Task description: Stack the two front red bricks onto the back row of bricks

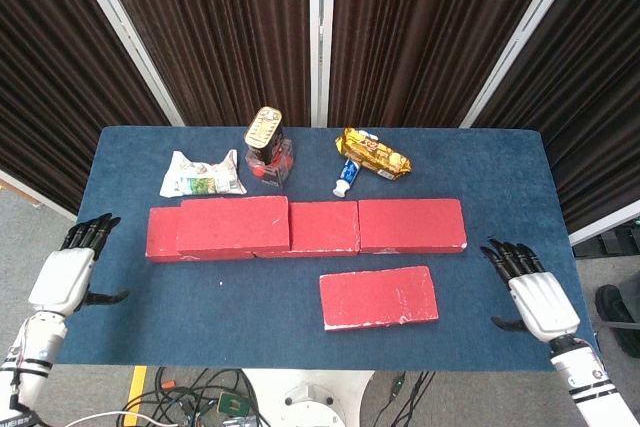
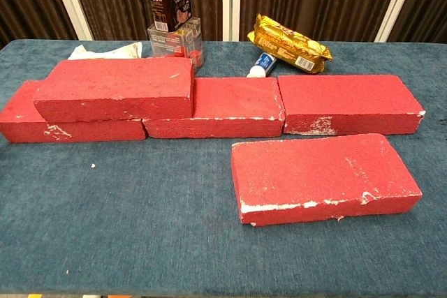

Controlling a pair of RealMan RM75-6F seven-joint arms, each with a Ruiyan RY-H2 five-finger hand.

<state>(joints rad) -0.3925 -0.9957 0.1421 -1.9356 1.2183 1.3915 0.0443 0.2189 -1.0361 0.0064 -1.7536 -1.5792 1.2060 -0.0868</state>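
Note:
A back row of red bricks (image 1: 325,226) (image 2: 237,106) crosses the middle of the blue table (image 1: 250,297). One more red brick (image 1: 233,224) (image 2: 115,88) lies stacked on the row's left end. A single red brick (image 1: 378,297) (image 2: 325,176) lies flat in front of the row, toward the right. My left hand (image 1: 67,274) hovers off the table's left edge, fingers spread and holding nothing. My right hand (image 1: 535,297) is at the front right corner, fingers spread, holding nothing. Neither hand shows in the chest view.
Behind the row stand a tin can (image 2: 171,15) on a clear box (image 1: 266,147), a white packet (image 1: 200,175) (image 2: 105,51), a gold snack pack (image 1: 373,152) (image 2: 290,45) and a small tube (image 1: 345,179) (image 2: 262,65). Dark curtains hang behind the table.

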